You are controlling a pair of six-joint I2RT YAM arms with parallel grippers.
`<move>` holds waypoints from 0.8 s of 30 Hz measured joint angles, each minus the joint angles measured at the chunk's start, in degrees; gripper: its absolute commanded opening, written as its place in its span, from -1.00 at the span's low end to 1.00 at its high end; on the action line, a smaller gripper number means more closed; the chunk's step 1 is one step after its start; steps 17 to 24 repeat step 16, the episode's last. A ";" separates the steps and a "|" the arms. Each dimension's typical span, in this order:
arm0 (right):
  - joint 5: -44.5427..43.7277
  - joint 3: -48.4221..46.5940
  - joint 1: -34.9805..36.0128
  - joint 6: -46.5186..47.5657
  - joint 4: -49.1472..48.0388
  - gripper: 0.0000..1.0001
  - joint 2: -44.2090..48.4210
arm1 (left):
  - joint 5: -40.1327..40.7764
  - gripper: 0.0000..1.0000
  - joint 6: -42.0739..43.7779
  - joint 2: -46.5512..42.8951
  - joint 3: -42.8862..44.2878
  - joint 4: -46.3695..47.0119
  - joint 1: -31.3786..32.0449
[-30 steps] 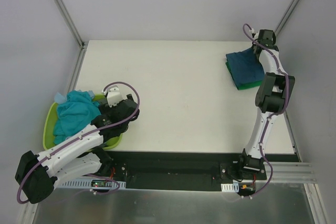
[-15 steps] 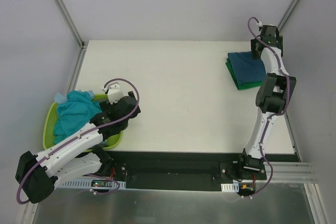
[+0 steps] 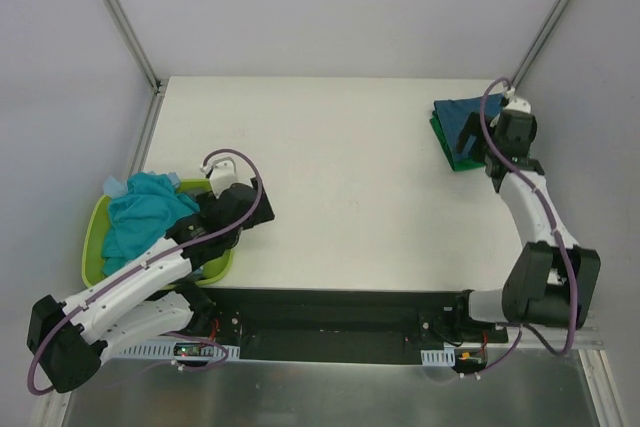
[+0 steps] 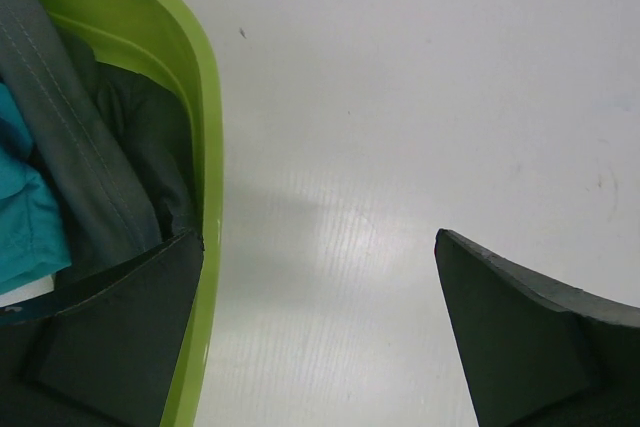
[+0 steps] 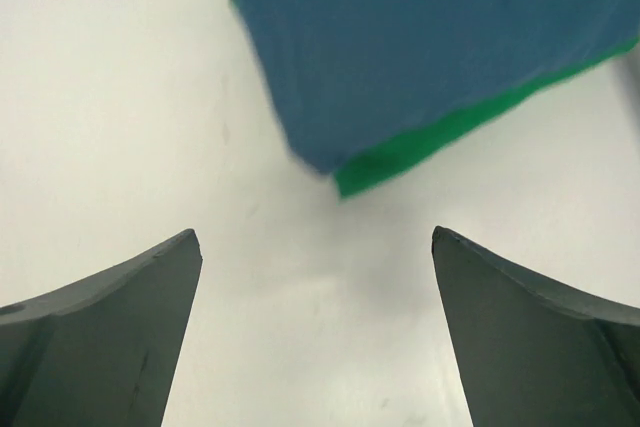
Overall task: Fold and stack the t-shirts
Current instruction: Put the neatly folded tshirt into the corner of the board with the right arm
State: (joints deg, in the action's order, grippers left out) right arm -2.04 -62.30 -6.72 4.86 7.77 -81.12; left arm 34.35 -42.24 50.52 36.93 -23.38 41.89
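A dark teal-blue t-shirt (image 3: pixel 462 119) lies folded on a folded bright green t-shirt (image 3: pixel 462 160) at the table's back right. The right wrist view shows the same corner, blue (image 5: pixel 430 37) over green (image 5: pixel 440 137). My right gripper (image 3: pixel 481 148) (image 5: pixel 315 232) is open and empty, over bare table just short of that corner. A crumpled light turquoise t-shirt (image 3: pixel 140 217) (image 4: pixel 25 217) and a dark grey t-shirt (image 4: pixel 110 167) lie in the basket. My left gripper (image 3: pixel 240 222) (image 4: pixel 320 235) is open and empty at the basket's right rim, over the table.
The lime-green plastic basket (image 3: pixel 92 237) (image 4: pixel 195 77) sits at the table's left near edge. One left finger (image 4: pixel 120 337) overlaps its rim. White table (image 3: pixel 340 177) spreads between basket and stack. Frame posts stand at the back corners.
My right gripper has opened, let go of the stack and drawn back toward the near side as the arm swung out to the right. The left gripper has shifted slightly.
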 measured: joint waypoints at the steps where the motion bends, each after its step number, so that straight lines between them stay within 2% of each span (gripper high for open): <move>1: 0.81 4.37 1.01 -0.79 -0.94 0.99 3.13 | -0.94 0.98 0.24 -0.68 -0.24 0.31 0.00; 6: 6.29 28.65 4.15 -5.05 -5.84 0.99 19.54 | -5.75 0.98 2.75 -3.85 -3.32 3.45 0.00; 10: 9.05 39.82 4.13 -7.96 -3.69 0.99 32.39 | -8.83 0.98 4.00 -4.57 -4.79 5.38 0.00; 16: 9.11 45.11 4.13 -10.27 -5.31 0.99 50.62 | -9.88 0.98 4.33 -5.88 -5.70 6.12 0.00; 24: 9.11 45.11 4.13 -10.27 -5.31 0.99 50.62 | -9.88 0.98 4.33 -5.88 -5.70 6.12 0.00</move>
